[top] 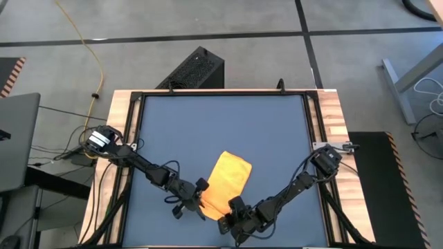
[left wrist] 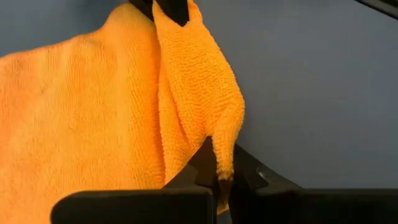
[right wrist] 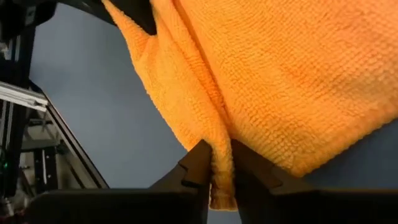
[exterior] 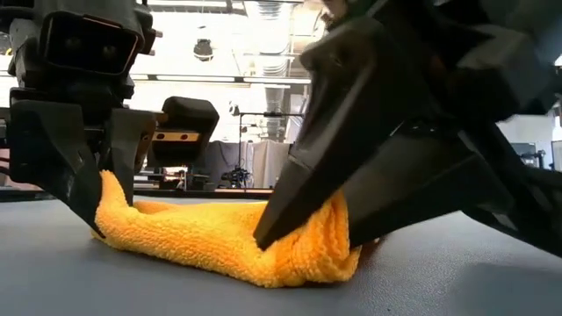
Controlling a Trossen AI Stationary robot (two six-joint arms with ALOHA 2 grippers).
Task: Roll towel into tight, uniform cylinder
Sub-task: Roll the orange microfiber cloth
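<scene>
The towel (top: 226, 182) lies folded into a long yellow strip on the near half of the blue table (top: 221, 131), running at a slant from its far end near the middle toward the near edge. From above, the left gripper (top: 199, 205) sits at the strip's near end on its left side, and the right gripper (top: 232, 209) is just beside it at the same end on the right; both arms reach in from the table's sides.

In the low view the towel (exterior: 228, 241) is a thick, rumpled fold lying on the tabletop. One gripper (exterior: 114, 180) stands over one end with its fingers down around the raised cloth edge, and the other gripper (exterior: 263, 235) presses a fingertip into the bunched opposite end.

In the left wrist view the left gripper (left wrist: 222, 177) is pressed together on a hanging ridge of towel (left wrist: 93, 112), pinching the fold between its fingers.

In the right wrist view the right gripper (right wrist: 220, 165) has a narrow ridge of towel (right wrist: 292, 81) between its fingers, which stand close against the cloth on both sides.
</scene>
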